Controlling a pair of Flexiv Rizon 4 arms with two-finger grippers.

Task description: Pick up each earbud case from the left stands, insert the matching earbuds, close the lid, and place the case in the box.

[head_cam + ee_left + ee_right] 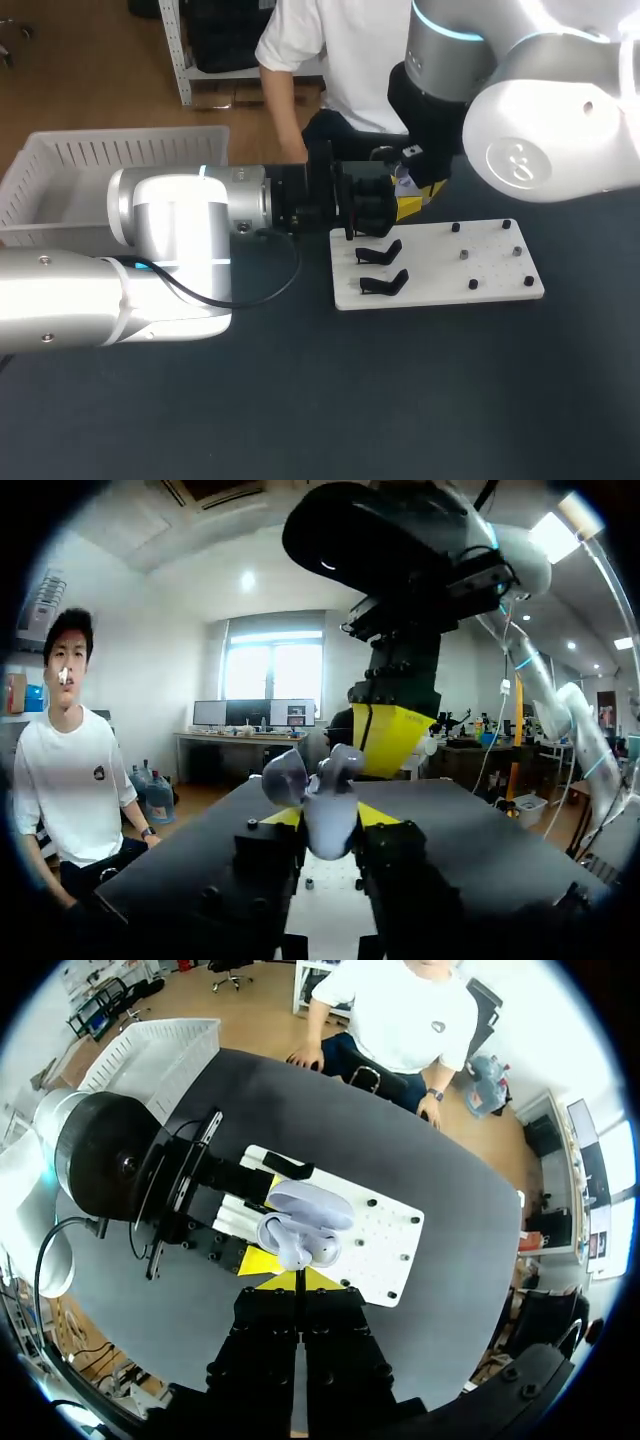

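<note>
The earbud case (325,825) is up off the desk (420,400) with its lid open, pinched from both sides by the left jaws' yellow tips, over the stand end of the white board (490,270). The right jaws hang just above it, tips pressed together. Three black stands (380,252) sit below, and the white box (60,170) is well apart.
</note>
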